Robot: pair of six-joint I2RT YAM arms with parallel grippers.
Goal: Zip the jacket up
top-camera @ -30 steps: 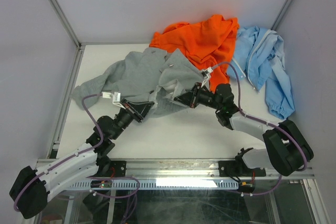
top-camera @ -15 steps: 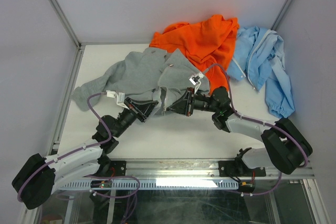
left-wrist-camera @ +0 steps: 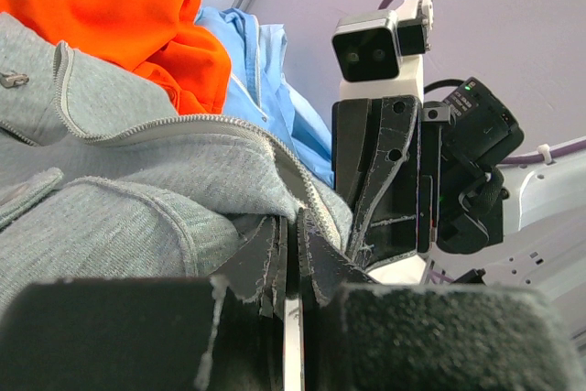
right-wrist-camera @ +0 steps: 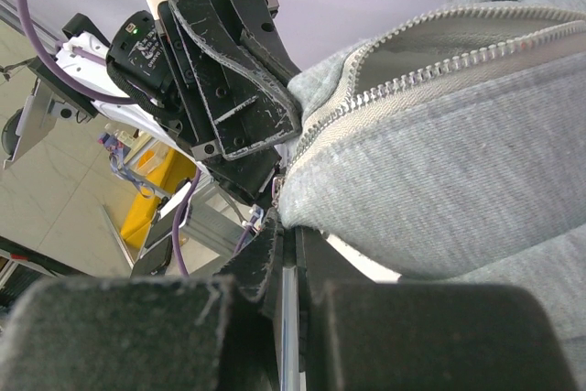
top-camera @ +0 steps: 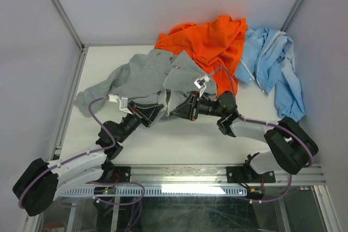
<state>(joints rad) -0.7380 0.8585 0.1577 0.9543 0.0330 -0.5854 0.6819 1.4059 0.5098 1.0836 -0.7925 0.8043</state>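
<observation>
The light grey fleece jacket (top-camera: 149, 77) lies spread on the white table, its front open and its pale zipper teeth (left-wrist-camera: 137, 130) running along the edge. My left gripper (top-camera: 156, 112) is shut on the jacket's lower front edge beside the zipper, seen close in the left wrist view (left-wrist-camera: 291, 224). My right gripper (top-camera: 181, 110) is shut on the opposite lower front edge (right-wrist-camera: 287, 228), under the zipper teeth (right-wrist-camera: 412, 80). The two grippers face each other a few centimetres apart, with the jacket's bottom corner bunched between them.
A bright orange garment (top-camera: 209, 39) lies at the back, overlapping the grey jacket's right shoulder. A light blue jacket (top-camera: 274, 69) is heaped at the back right against the wall. White enclosure walls stand on the left, the back and the right.
My right gripper has moved left and slightly nearer, carrying its jacket edge toward the left gripper. The left gripper has shifted a little to the right. Both stayed shut.
</observation>
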